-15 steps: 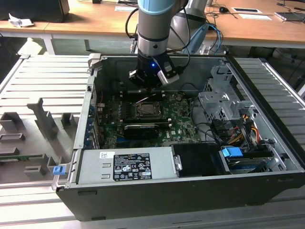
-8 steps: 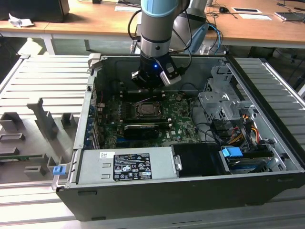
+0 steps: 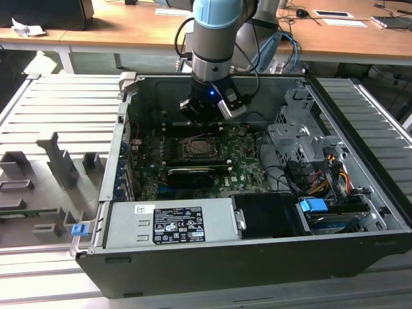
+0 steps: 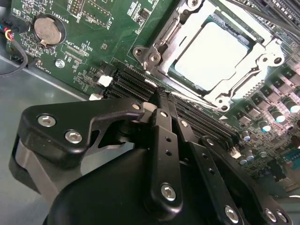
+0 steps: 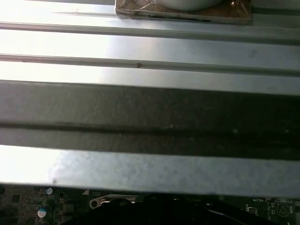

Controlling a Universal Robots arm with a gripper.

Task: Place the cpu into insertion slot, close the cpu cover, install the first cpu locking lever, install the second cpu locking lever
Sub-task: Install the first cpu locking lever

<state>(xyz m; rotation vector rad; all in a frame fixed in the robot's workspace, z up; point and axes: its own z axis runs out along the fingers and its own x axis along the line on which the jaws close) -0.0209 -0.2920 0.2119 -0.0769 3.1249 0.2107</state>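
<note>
With the cpu (image 4: 211, 56) already being held in the insertion slot (image 4: 174, 29) under the lowered cpu cover (image 4: 161, 56), approx 1 o'clock of the pressed-together, empty claw (image 4: 161, 96), a lever could be missed w/ slight misalignment.

This is a robotics lab or electronics assembly workshop. An open black desktop computer case (image 3: 257, 257) lies on its side on a ribbed grey aluminium-profile desk (image 3: 58, 103), exposing a green motherboard (image 3: 244, 170), a grey boxed power supply (image 3: 174, 222) and bundled coloured cables (image 3: 325, 177). A pale blue and silver industrial robot arm (image 3: 215, 38) reaches down into the case. Grey metal fixture blocks (image 3: 55, 161) stand on the profile surface at the exterior view's left. Behind, long light wooden office tables (image 3: 135, 29) carry papers (image 3: 341, 22) and cables, with a dark box (image 3: 48, 13) on one.
</note>
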